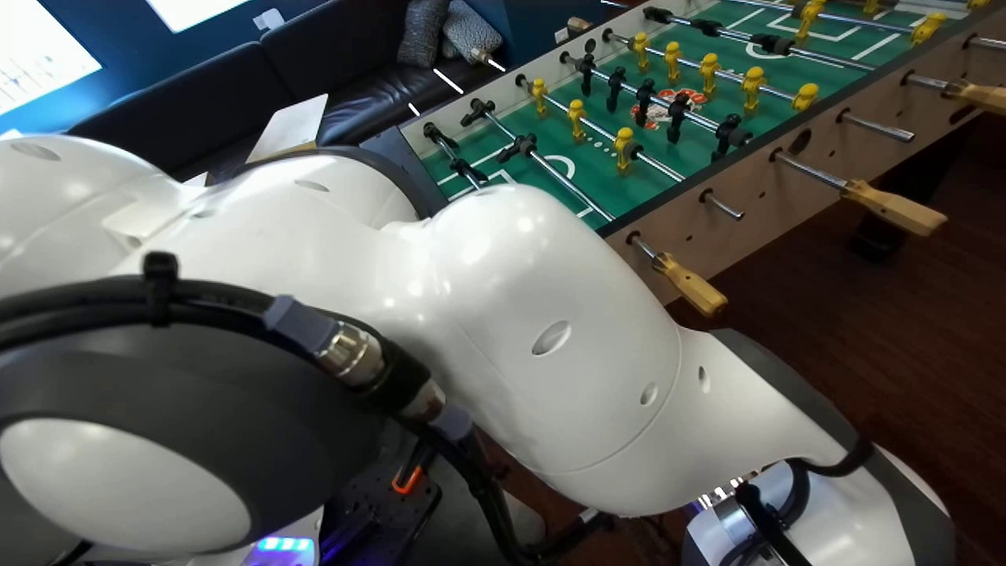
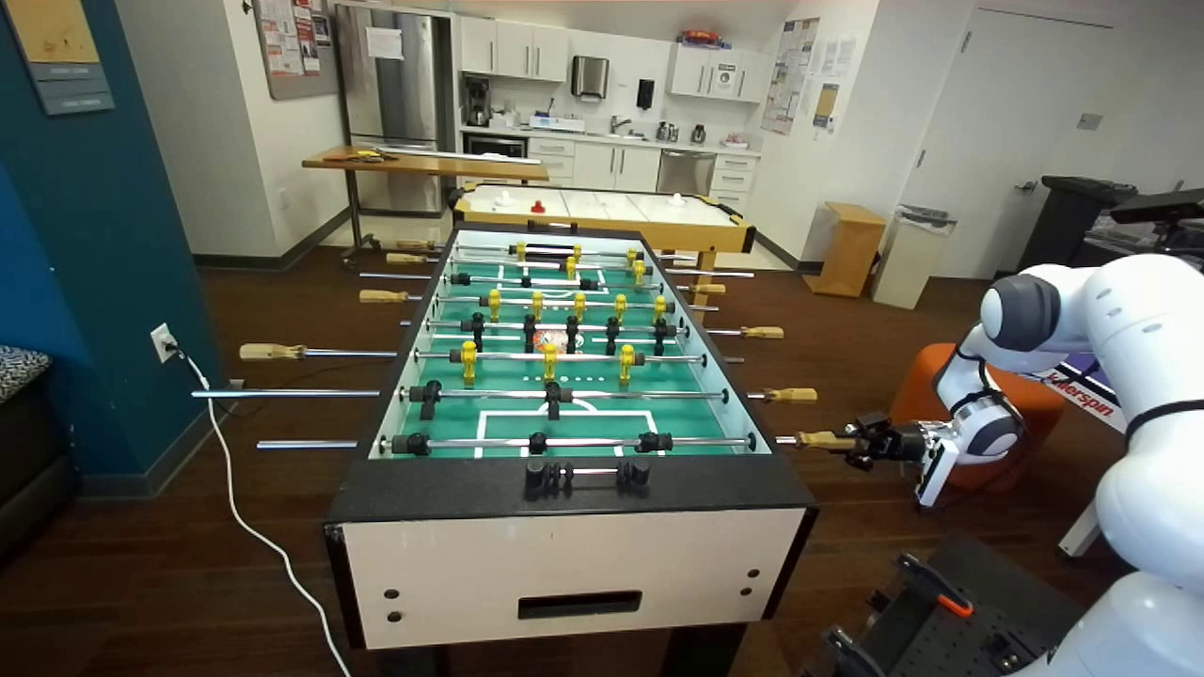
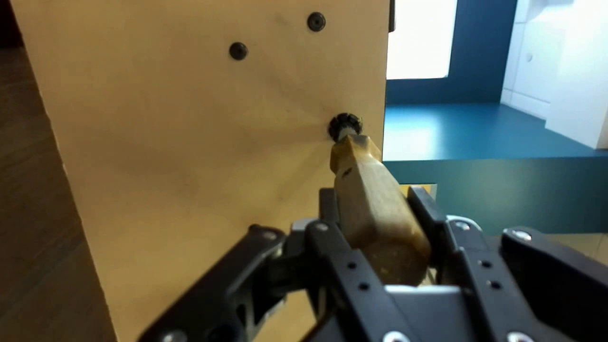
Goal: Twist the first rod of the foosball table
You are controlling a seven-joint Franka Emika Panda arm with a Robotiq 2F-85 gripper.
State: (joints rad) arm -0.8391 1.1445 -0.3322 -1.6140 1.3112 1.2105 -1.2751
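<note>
The wooden handle (image 3: 368, 197) of the end rod (image 2: 593, 442) is pinched by the gripper (image 3: 375, 207). Three black players (image 2: 537, 443) are held on that rod inside the foosball table (image 2: 451, 564).

Smooth wooden handle (image 3: 375, 209) — shiny metal rods (image 2: 287, 394) — glossy, smooth arm casing (image 1: 511, 291).

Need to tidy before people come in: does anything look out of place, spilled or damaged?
One thing: in an exterior view, a white cord runs slack from the wall outlet over the floor beside the foosball table. Loose there, it might trip someone. No spill or damage stands out.
</note>
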